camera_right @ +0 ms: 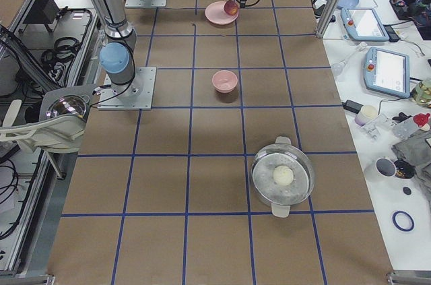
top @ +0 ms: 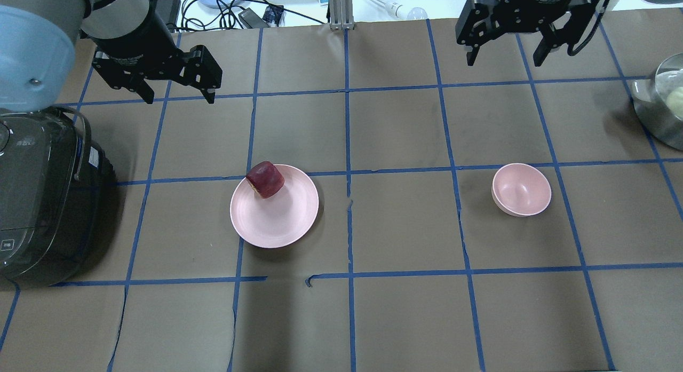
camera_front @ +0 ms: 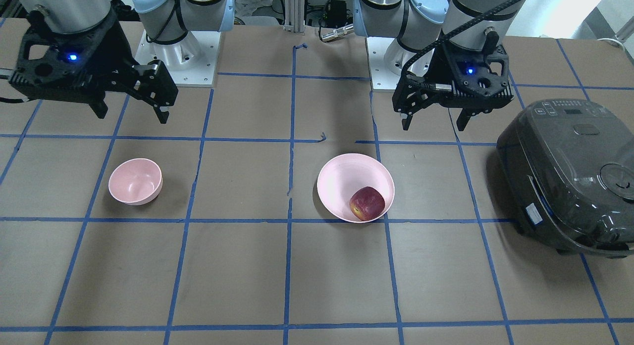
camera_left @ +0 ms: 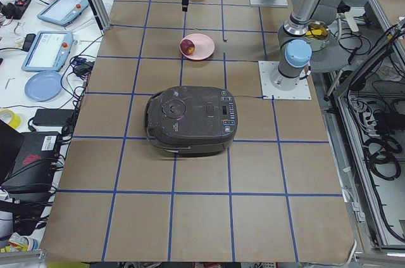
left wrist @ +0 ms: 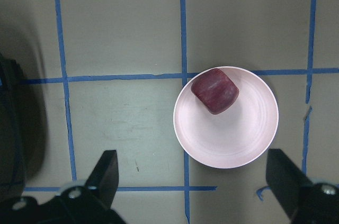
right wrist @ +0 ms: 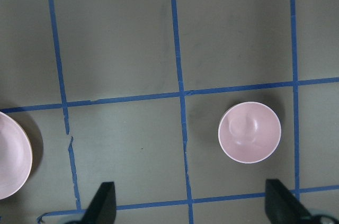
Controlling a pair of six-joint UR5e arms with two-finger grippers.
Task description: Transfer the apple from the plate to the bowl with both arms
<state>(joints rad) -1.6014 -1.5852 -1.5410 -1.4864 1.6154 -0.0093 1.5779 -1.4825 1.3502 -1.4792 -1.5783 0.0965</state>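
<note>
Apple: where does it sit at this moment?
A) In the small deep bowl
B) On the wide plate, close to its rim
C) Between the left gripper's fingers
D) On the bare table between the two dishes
B: the apple rests on the plate near its rim, the bowl holds nothing, and the left gripper and right gripper hang open above the table.

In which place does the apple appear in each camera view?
Front-facing: apple just right of centre.
Overhead: apple left of centre.
Exterior left: apple upper middle.
Exterior right: apple near top.
Left wrist: apple right of centre.
Right wrist: not in it.
Landmark: the pink plate holding it.
</note>
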